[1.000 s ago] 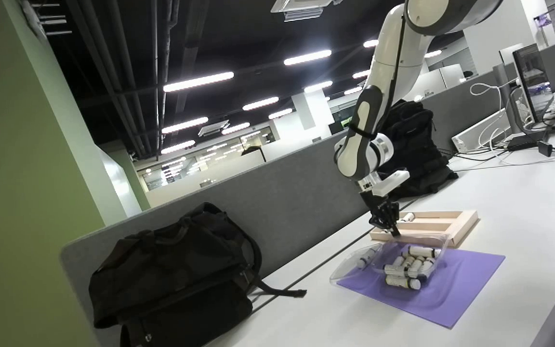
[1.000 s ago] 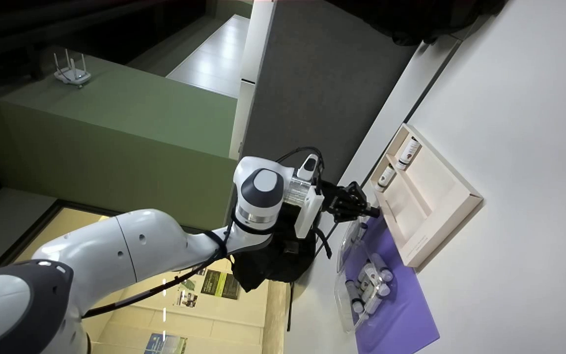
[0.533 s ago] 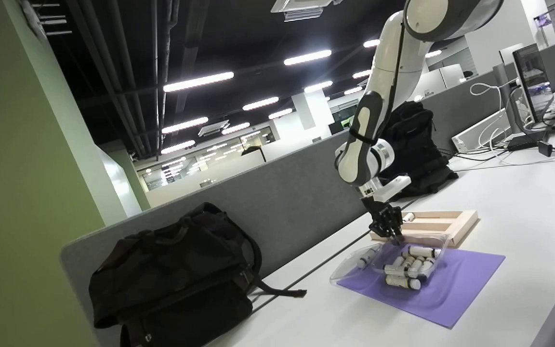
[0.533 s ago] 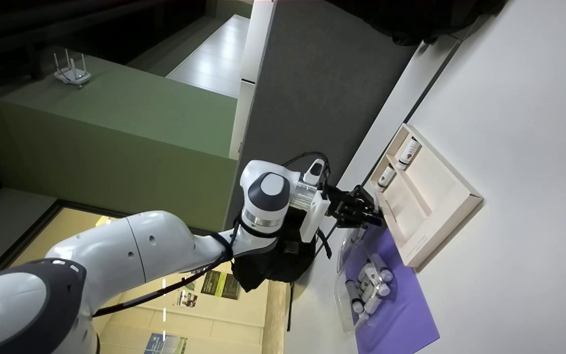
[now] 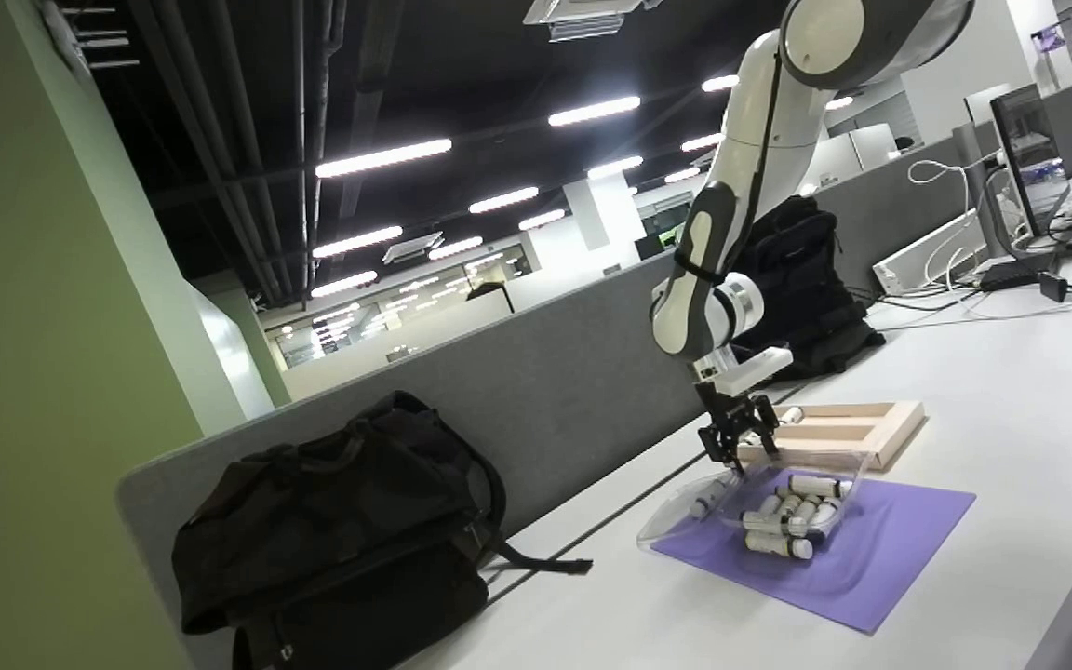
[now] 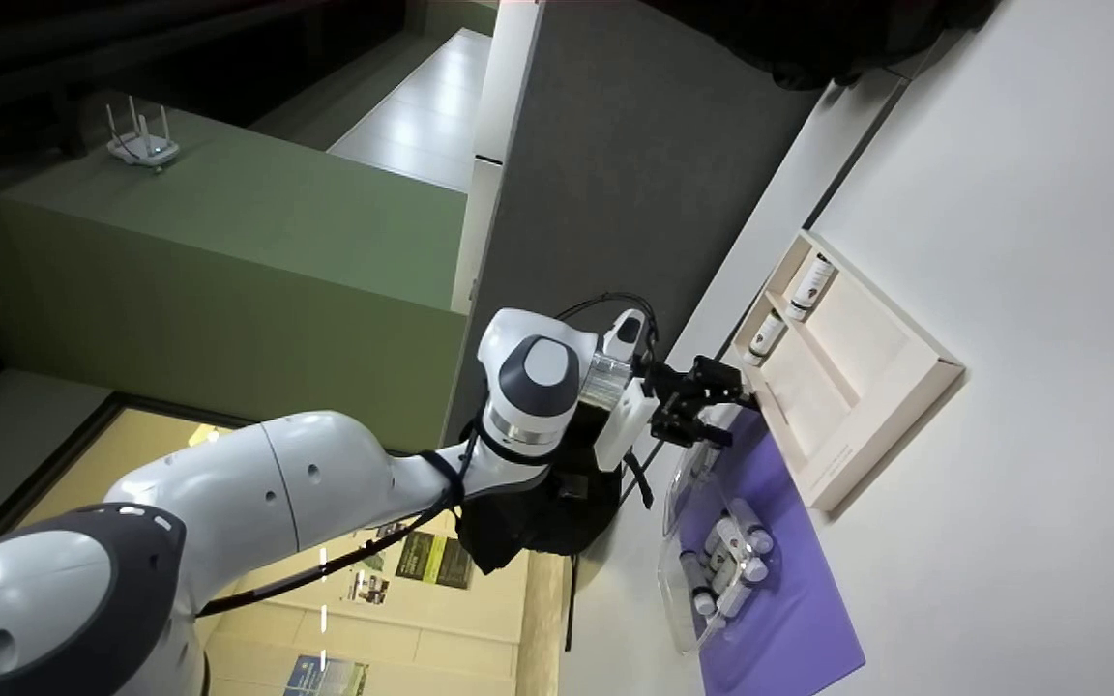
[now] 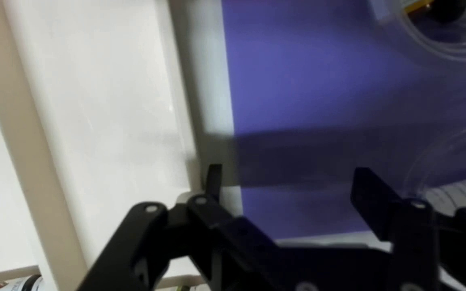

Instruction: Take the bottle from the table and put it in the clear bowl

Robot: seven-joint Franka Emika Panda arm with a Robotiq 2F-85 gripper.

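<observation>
My gripper [image 7: 288, 178] stands open with nothing between its fingers, above the strip between the wooden tray and the purple mat. One finger [image 7: 213, 178] is right beside the tray's side wall; contact cannot be told. The clear bowl [image 6: 678, 604], a see-through plastic container, rests on the mat close to the gripper [image 5: 755, 459]. Inside it are several small white bottles [image 5: 778, 545], and a single bottle [image 5: 709, 499] lies in its other part. Two more bottles, an upper bottle [image 6: 811, 286] and a lower bottle [image 6: 766, 337], lie in the tray. Which bottle the task means cannot be told.
The wooden tray [image 6: 881, 435] with dividers sits against the mat's edge. Under the bowl spreads the purple mat [image 5: 908, 530]. A grey partition [image 5: 582, 354] runs behind the table, with a black backpack [image 5: 341, 530] and a further backpack [image 5: 801, 279] near it.
The gripper has gone from shut to open, its fingers spreading between tray and bowl. In the last half second the wooden tray has shifted slightly away from the mat.
</observation>
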